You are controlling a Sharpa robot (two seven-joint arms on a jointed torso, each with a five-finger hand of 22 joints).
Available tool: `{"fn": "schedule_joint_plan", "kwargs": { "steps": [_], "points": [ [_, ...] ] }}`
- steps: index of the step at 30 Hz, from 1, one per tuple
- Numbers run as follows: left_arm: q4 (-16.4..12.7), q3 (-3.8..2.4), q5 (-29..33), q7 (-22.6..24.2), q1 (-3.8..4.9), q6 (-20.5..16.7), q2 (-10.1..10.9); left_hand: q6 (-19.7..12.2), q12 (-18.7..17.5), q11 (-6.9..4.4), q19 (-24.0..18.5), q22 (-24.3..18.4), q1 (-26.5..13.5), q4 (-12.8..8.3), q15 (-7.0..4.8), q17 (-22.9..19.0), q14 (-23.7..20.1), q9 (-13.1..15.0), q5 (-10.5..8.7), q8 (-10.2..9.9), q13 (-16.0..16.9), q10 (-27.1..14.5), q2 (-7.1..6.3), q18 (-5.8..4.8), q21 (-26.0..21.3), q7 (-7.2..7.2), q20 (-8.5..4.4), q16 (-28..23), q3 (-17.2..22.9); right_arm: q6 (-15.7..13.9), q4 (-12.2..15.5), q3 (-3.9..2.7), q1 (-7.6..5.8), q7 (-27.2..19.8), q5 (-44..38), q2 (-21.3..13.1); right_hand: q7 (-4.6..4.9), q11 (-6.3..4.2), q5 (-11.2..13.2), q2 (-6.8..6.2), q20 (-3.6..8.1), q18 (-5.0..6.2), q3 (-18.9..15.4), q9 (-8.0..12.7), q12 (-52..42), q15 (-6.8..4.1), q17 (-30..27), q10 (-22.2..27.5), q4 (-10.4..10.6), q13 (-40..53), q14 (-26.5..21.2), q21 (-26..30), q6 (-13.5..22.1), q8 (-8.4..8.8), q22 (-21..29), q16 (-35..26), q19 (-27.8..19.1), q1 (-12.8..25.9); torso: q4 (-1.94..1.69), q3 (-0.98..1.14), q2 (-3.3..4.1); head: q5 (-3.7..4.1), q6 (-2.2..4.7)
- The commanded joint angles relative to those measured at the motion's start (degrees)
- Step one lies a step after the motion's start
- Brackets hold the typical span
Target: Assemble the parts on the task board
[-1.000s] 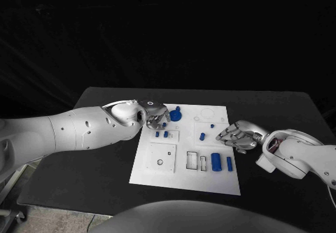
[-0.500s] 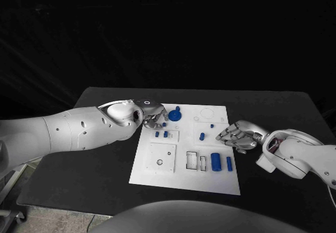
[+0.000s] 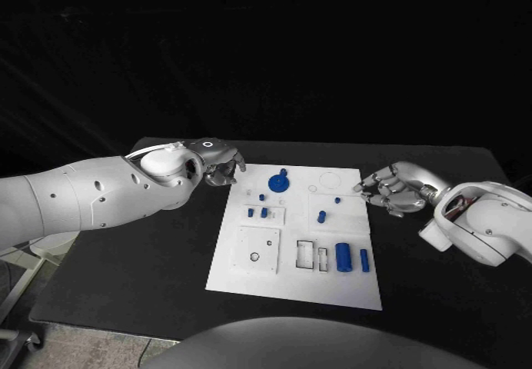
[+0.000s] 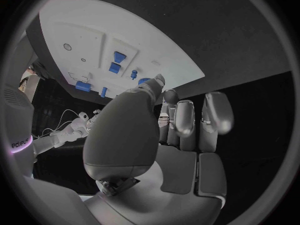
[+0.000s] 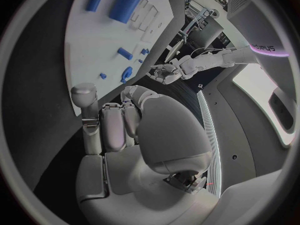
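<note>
The white task board (image 3: 246, 265) lies in the middle of the black table, also seen in the wrist views (image 4: 87, 25) (image 5: 94, 45). On it are a round blue part with a peg (image 3: 277, 183), small blue pieces (image 3: 257, 212) (image 3: 321, 217) and two blue cylinders (image 3: 343, 256) (image 5: 125, 2) near the front right. My left hand (image 3: 222, 165) (image 4: 162, 135) hovers off the board's far left corner, fingers curled in, holding nothing. My right hand (image 3: 390, 188) (image 5: 137, 130) hangs beside the board's right edge, fingers curled, with nothing in it.
Rectangular slots (image 3: 310, 255) and a raised square plate (image 3: 256, 250) sit on the board's near half. Bare black table (image 3: 144, 269) surrounds the board on all sides.
My left hand has drawn back from over the round blue part to the left, off the board. My right hand has lifted away from the board's right edge toward the far side.
</note>
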State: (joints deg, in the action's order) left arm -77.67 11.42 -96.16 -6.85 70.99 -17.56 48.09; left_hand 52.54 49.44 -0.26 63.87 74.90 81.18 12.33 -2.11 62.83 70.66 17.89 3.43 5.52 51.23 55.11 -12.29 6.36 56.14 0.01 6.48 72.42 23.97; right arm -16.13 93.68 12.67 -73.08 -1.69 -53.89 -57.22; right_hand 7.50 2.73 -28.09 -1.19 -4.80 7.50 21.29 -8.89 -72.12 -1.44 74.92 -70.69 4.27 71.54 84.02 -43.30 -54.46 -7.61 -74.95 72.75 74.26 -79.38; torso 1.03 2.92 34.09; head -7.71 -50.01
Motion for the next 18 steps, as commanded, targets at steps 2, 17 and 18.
{"fn": "schedule_joint_plan", "kwargs": {
  "steps": [2,17,18],
  "points": [
    [-0.8,0.05,9.0,4.0,0.33,-11.4,1.1,0.9,-3.3,1.48,-20.9,0.9,-0.9,1.8,1.63,-9.6,-15.9,-0.1,-0.40,1.1,-1.7,-9.0,-0.45,1.37,-20.0,1.25,1.11,-8.2,0.3,-2.4,0.4,-0.01,-2.10,2.2,-4.2,0.3,0.14,0.06,1.5,-2.16,-0.06,1.35,1.0,0.1,21.3,0.05,-2.6,21.6,0.4,-18.0,-2.5,6.2,0.8,0.36,-2.8,-4.1,-3.2,0.3,-0.10,-0.44,-0.26,0.55,0.01],
    [-7.8,1.18,50.9,38.3,-1.15,-14.9,4.0,0.8,-0.5,3.64,-28.5,-0.8,-5.0,4.4,4.55,-21.8,-38.9,1.1,16.27,6.6,-5.4,-23.8,6.64,2.36,-30.7,4.55,2.43,-19.9,-17.7,2.1,-6.1,0.01,-2.67,6.9,-34.2,6.8,-1.38,0.80,5.7,-6.05,-0.02,1.69,-2.4,-8.7,36.3,-0.02,-10.1,30.3,1.4,-31.3,-6.3,9.0,5.0,-9.02,-2.2,-12.5,-5.2,4.3,-0.51,-0.95,-0.20,1.44,0.01],
    [-8.6,1.21,52.8,39.7,-1.43,-14.0,4.4,0.7,-0.5,3.59,-28.8,-1.1,-5.0,4.4,4.54,-22.5,-39.0,1.3,16.50,7.2,-6.0,-23.8,6.97,2.44,-31.4,4.48,2.51,-20.4,-18.3,2.3,-6.3,0.01,-2.48,7.3,-36.1,7.1,-1.49,0.84,5.5,-6.63,0.12,1.52,-1.8,-8.7,37.8,-0.07,-9.6,29.6,1.7,-33.2,-5.5,7.5,4.8,-8.75,-2.5,-11.5,-3.9,4.2,-0.67,-1.00,-0.12,1.63,0.01]
  ]
}}
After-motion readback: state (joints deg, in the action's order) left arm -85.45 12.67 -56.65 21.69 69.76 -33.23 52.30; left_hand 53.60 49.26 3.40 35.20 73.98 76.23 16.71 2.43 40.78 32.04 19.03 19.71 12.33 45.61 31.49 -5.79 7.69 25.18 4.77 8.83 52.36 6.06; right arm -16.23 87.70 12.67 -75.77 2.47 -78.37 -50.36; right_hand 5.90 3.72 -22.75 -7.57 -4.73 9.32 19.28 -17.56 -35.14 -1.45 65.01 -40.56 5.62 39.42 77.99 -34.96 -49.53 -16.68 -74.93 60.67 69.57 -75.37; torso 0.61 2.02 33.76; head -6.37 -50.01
